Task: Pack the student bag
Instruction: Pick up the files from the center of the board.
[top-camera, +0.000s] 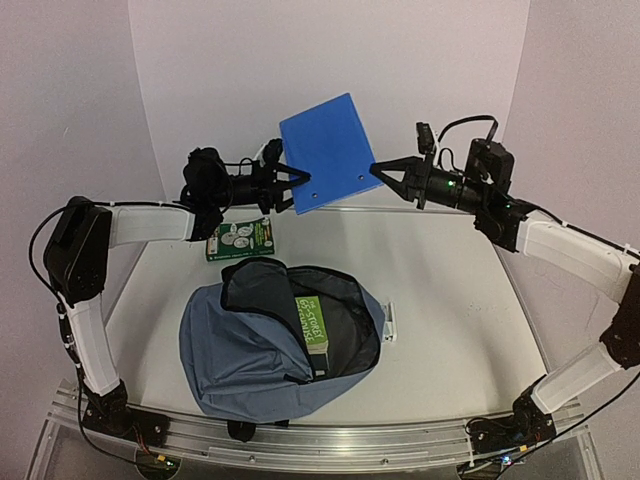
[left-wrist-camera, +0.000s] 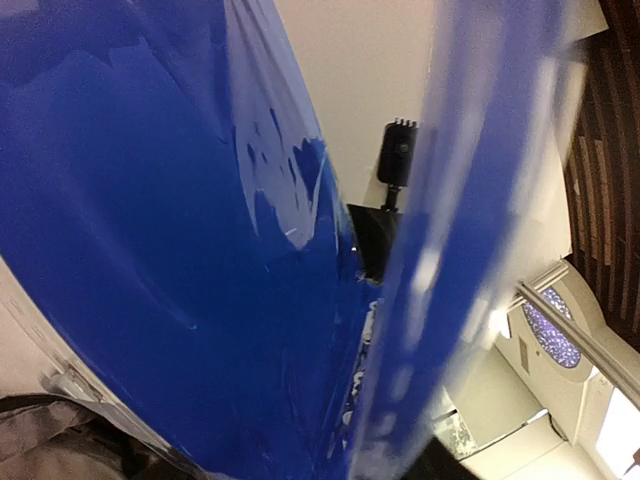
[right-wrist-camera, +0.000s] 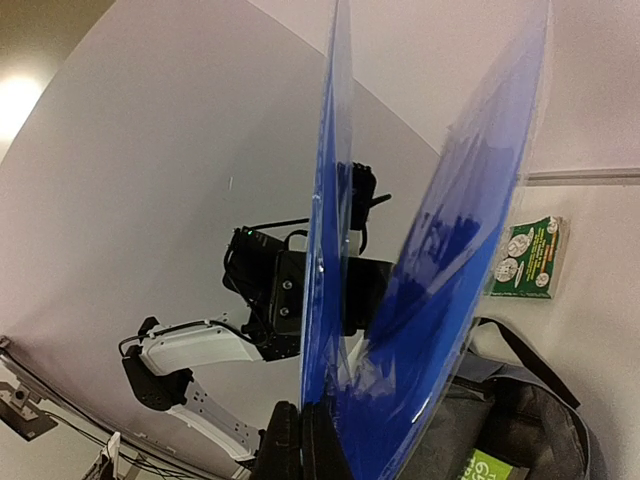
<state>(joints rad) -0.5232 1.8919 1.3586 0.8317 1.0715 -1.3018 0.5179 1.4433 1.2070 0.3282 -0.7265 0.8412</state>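
Observation:
A flat blue folder (top-camera: 330, 150) hangs in the air above the back of the table, held between both grippers. My left gripper (top-camera: 297, 181) is shut on its lower left edge; the folder (left-wrist-camera: 180, 250) fills the left wrist view and hides the fingers. My right gripper (top-camera: 376, 168) is shut on its right edge; in the right wrist view the gripper (right-wrist-camera: 302, 415) pinches one cover of the folder (right-wrist-camera: 440, 260), whose covers gape apart. The slate-blue student bag (top-camera: 240, 360) lies open near the front with a green book (top-camera: 313, 325) inside, and also shows in the right wrist view (right-wrist-camera: 520, 420).
A green packet with round pictures (top-camera: 240, 238) lies flat on the table behind the bag and also shows in the right wrist view (right-wrist-camera: 530, 258). A small white item (top-camera: 390, 320) lies at the bag's right side. A flat white wall (top-camera: 330, 50) closes the back.

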